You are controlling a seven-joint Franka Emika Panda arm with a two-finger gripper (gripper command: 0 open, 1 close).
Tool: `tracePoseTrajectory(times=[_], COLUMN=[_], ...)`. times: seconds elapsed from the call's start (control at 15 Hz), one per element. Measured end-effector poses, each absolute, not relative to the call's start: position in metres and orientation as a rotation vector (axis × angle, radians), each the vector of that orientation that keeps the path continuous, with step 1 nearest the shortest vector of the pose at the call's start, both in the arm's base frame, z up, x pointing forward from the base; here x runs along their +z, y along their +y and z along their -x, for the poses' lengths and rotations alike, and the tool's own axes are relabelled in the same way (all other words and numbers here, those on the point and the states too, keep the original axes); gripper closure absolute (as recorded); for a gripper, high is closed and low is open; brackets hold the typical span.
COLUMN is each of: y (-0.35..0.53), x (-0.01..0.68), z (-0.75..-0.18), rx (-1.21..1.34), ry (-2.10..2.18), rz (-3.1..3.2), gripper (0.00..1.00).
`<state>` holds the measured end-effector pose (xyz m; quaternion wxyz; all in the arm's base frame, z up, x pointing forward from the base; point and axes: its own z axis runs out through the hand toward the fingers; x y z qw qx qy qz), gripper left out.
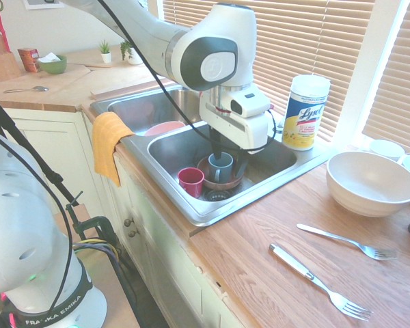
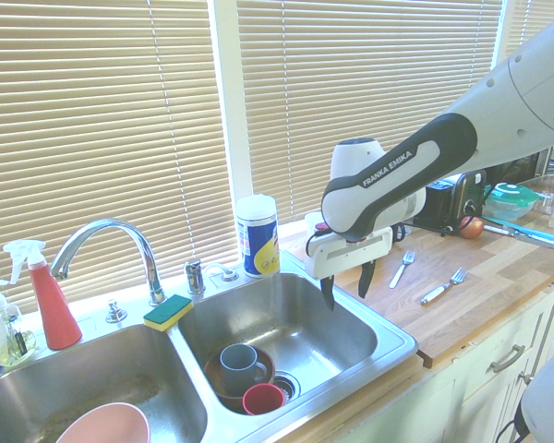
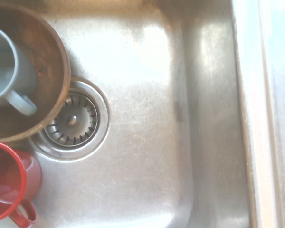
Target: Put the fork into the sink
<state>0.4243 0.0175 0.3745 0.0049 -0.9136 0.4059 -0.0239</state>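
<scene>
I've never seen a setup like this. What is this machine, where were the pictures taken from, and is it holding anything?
It's a robot arm ending in a two-fingered gripper, open and empty above the sink. Two pictures show it from opposite sides; the third looks down from its wrist. In the basin are a red mug and a brown bowl with a blue-grey mug inside. Two forks, one broad-handled, one slimmer, lie on the wooden counter.

Silver metal fork with broad, flat, straight handle and four tines [image 1: 319, 281], lying flat on the wooden bench beside the shiny stainless-steel double-basin sink with arched chrome faucet [image 2: 196, 355].
</scene>
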Motion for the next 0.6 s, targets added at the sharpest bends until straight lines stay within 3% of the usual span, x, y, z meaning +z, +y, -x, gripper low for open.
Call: tracePoseTrajectory(times=[0.27, 0.6], y=[0.015, -0.012], x=[0.382, 0.418], z=[-0.426, -0.445], rx=[-0.103, -0.210], ry=[1.311, 1.726], rz=[2.814, 2.560], gripper=[0.00, 0.00])
